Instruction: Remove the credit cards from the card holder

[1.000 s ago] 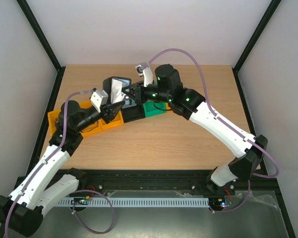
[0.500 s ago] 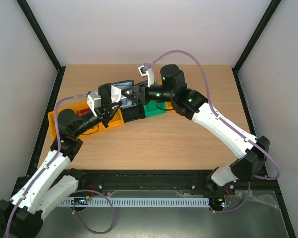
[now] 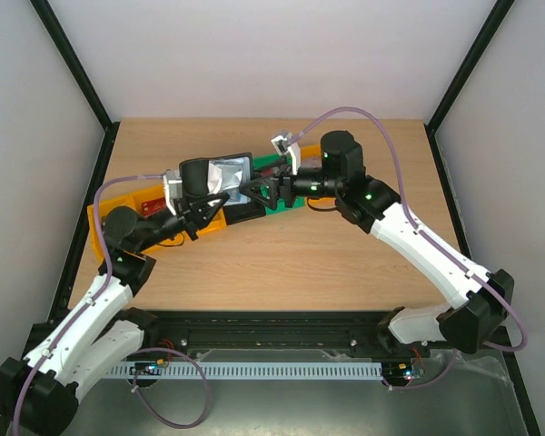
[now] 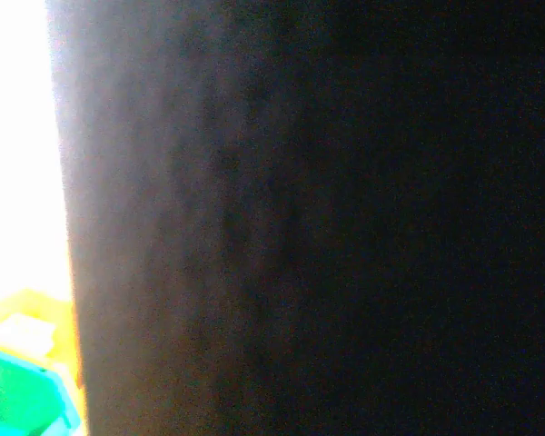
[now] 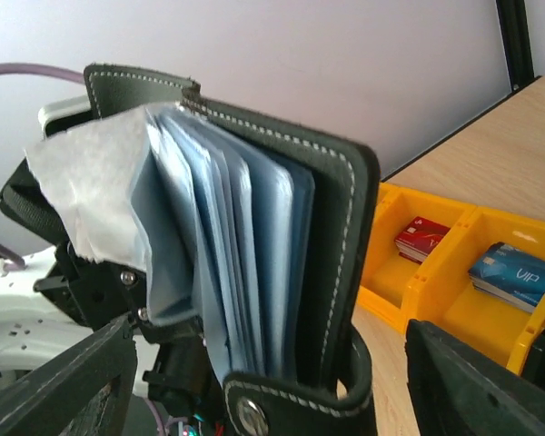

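Card holder [image 5: 331, 263], black stitched folding case: held upright in the air near a yellow plastic bin [image 5: 381, 272], with its blue-grey pockets fanned open. Left claw [image 3: 204, 186] pinches its far cover. Right claw [image 5: 271, 345] is spread wide, one finger on either side of the snap edge. Red credit card [image 5: 421, 238] and blue credit card [image 5: 513, 275] lie in neighbouring bin compartments.

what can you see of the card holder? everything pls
The holder is a black leather-look folding case with pale stitching and a metal snap on its tab. Open and upright in the air by the yellow bins, its blue-grey pockets fan out, a crumpled pale sleeve sticking out. The left jaws grip it from behind; the right jaws stand open either side of its lower end, contact unclear.
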Controlling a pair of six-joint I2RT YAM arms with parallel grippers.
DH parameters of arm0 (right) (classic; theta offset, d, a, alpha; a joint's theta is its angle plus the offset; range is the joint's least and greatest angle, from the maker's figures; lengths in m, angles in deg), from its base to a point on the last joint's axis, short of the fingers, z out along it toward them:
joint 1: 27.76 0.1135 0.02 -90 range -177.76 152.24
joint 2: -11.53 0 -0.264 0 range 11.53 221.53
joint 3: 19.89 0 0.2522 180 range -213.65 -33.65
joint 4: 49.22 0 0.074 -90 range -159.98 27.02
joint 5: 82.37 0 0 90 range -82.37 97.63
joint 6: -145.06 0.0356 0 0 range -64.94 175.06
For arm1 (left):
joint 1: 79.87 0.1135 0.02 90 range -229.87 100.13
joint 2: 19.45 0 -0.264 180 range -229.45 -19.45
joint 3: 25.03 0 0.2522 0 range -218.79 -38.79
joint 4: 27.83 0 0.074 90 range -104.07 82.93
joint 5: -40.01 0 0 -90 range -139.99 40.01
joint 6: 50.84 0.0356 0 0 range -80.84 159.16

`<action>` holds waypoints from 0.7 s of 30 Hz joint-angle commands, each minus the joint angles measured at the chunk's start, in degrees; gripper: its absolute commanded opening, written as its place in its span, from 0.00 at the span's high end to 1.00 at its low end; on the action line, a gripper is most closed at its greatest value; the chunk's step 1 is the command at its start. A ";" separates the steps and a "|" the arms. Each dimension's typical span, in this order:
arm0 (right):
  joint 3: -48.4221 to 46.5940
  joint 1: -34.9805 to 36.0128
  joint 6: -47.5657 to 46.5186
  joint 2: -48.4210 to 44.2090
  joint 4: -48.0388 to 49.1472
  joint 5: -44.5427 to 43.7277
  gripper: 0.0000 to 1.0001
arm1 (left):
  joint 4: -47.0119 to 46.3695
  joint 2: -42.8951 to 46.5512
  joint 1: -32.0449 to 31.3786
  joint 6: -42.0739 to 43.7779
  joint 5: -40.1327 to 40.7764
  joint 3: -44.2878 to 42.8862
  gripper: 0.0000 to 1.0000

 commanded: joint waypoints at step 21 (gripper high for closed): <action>7.31 4.28 8.24 -0.54 18.01 -2.42 0.83 | -6.98 0.98 -1.84 -2.14 -1.88 0.43 0.98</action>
